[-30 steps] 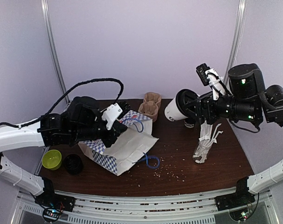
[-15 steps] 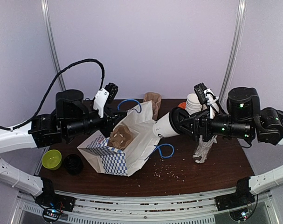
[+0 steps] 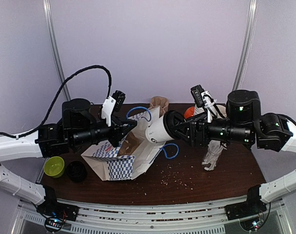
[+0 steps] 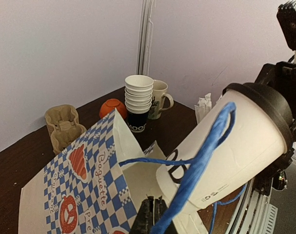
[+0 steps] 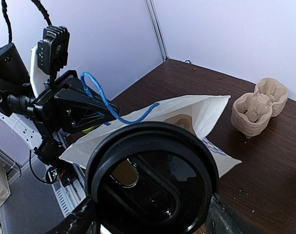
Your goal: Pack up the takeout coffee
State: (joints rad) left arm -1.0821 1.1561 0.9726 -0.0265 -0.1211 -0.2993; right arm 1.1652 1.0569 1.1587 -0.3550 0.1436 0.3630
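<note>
Sideways above the surface (image 3: 196, 170), takeout coffee cup (image 3: 156, 132) gripped at its lid end in wide-spread right jaws, base at mouth of checked paper bag (image 3: 116, 165), left jaws clamped tight on blue handle (image 4: 206, 151).

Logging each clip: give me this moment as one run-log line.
left tool: shut on bag handle, lifting bag mouth open | right tool: gripping cup, tilted, base toward bag mouth | cup: not yet released

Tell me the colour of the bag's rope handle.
Blue; the handle shows best in the left wrist view.
</note>
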